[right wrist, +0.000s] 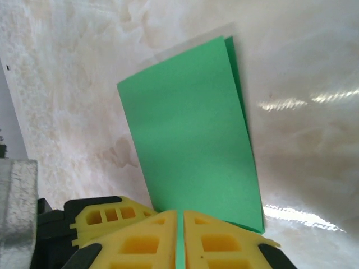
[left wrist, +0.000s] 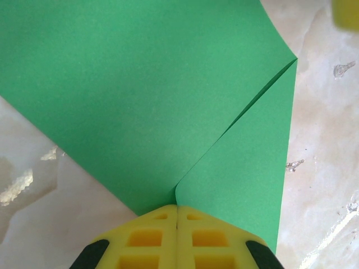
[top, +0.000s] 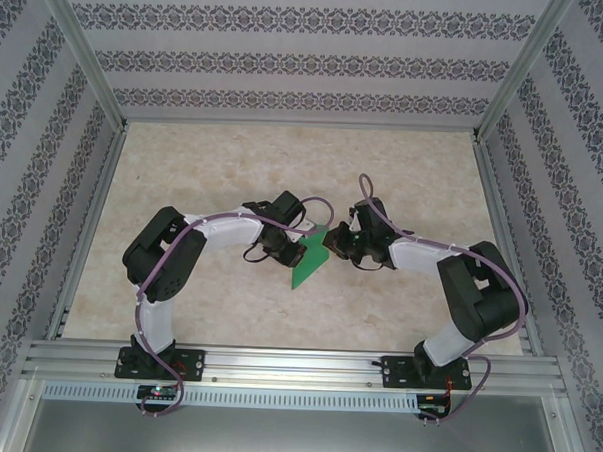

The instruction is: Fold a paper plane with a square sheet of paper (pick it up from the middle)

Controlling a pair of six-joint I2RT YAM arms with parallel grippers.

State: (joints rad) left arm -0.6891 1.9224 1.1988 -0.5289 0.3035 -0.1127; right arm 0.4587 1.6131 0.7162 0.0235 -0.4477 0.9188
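Left gripper clenched on square sheet of paper from 9 o'clock, right gripper slightly open at its edge from 3 (likely keeping folded layers aligned).

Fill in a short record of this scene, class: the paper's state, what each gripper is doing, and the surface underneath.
paper: green sheet of paper, folded over, its layers showing along one edge
left side: left gripper shut on the sheet where two folded edges meet
right side: right gripper slightly open at the sheet's near edge
place: between the two arms, over mid-table
surface: pale marbled table
plane: no nose or wings yet
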